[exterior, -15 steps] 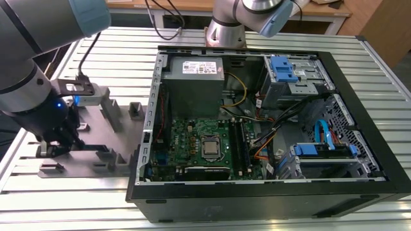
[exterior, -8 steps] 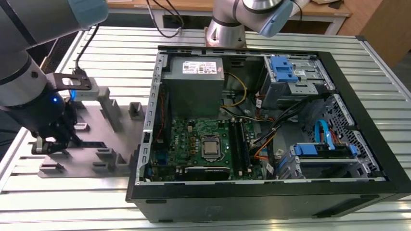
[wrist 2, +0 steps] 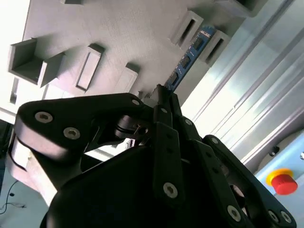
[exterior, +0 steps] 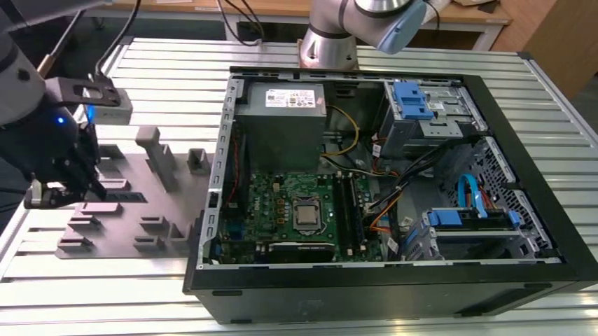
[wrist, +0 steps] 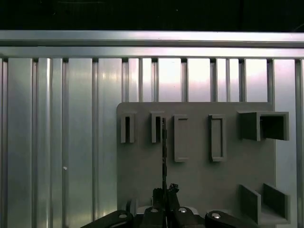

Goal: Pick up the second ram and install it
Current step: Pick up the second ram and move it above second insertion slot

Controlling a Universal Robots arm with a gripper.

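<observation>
I am seemingly clenching my gripper (wrist 2: 161,96) on the ram (wrist 2: 189,56), flat faces near one end; I am judging it light, stiff, fragile.

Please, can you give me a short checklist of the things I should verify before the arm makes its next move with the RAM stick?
1. Grip: ok. In the second wrist view the gripper is shut on one end of the second ram.
2. Second ram free of the holder blocks on the grey tray: cannot tell; its far end lies between two blocks.
3. Second ram in line with the gripper: ok in the first wrist view.
4. Computer case open, motherboard exposed: ok.
5. Free memory slot: cannot tell.
</observation>
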